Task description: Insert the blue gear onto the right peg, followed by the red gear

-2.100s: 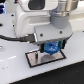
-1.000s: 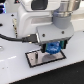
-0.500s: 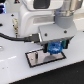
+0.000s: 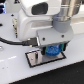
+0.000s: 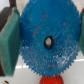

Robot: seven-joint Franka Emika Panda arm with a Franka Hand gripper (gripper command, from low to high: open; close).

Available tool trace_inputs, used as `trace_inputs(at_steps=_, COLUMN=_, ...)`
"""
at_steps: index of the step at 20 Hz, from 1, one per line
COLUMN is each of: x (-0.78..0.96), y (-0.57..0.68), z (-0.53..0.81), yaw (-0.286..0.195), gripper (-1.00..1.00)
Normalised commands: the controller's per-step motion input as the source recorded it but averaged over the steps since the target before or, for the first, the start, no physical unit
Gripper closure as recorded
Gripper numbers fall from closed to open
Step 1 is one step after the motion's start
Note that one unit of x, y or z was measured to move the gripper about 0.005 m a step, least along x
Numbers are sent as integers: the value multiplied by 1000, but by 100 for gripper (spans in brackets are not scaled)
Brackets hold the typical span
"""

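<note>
My gripper is shut on the blue gear, holding it low over the right end of the black-framed grey plate. In the wrist view the blue gear fills most of the picture, clamped between the green finger pads. Its dark centre hole shows a pale spot, and I cannot tell whether that is the right peg. In the exterior view the gear and the fingers hide the right peg. Just past the blue gear's rim, the red gear peeks into the wrist view.
A black cable runs across the white table from the exterior view's left to the arm. The white arm body looms over the plate. Dark objects stand at the back left.
The gripper with the blue gear has sunk slightly toward the plate. Nothing else has moved.
</note>
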Motion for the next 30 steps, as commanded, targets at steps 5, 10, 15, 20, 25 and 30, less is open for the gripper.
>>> trace_inputs(at_steps=5, x=178, y=-12, z=-217, yaw=0, gripper=100)
trace_inputs(at_steps=10, x=64, y=28, z=-108, yaw=0, gripper=100)
trace_inputs(at_steps=15, x=-70, y=171, z=486, yaw=0, gripper=-100)
trace_inputs(at_steps=20, x=-165, y=144, z=542, yaw=0, gripper=-100)
trace_inputs(at_steps=25, x=-436, y=84, z=246, yaw=0, gripper=-100)
trace_inputs(at_steps=30, x=-572, y=49, z=34, yaw=0, gripper=-100)
